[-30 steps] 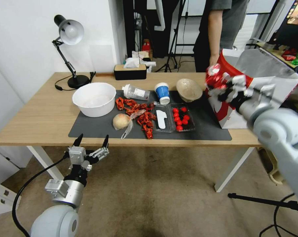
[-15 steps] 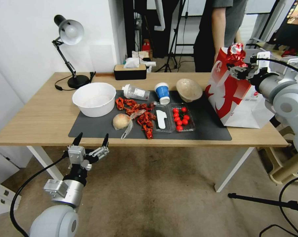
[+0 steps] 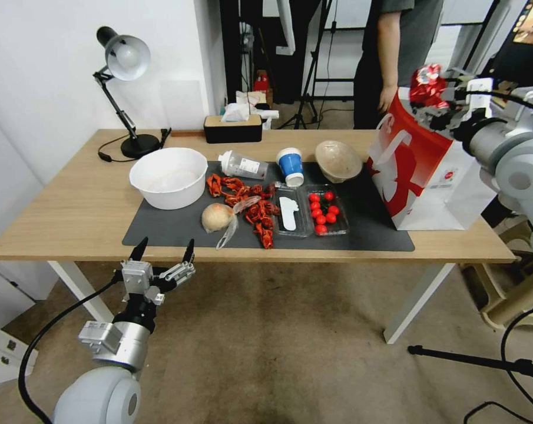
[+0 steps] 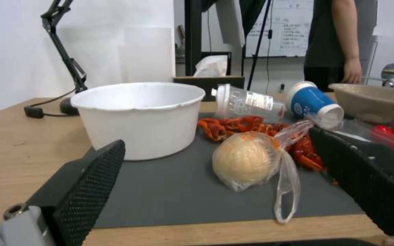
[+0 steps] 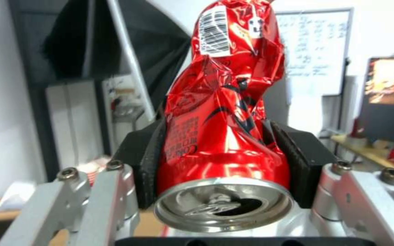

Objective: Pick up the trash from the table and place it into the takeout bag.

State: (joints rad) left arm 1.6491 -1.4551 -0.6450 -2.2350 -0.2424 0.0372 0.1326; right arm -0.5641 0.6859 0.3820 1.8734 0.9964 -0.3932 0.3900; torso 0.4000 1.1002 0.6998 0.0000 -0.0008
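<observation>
The right gripper [image 3: 436, 101] clamps the crushed red can [image 3: 426, 86] above the takeout bag [image 3: 422, 171]; centre it over the mouth (clear of handles) before letting go; the left gripper [image 3: 163, 253] waits spread in front of the table [image 3: 72, 206].

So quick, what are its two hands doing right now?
Left hand: open, holding nothing, parked low in front of the table.
Right hand: closed on the crushed red can, raised over the takeout bag.
</observation>
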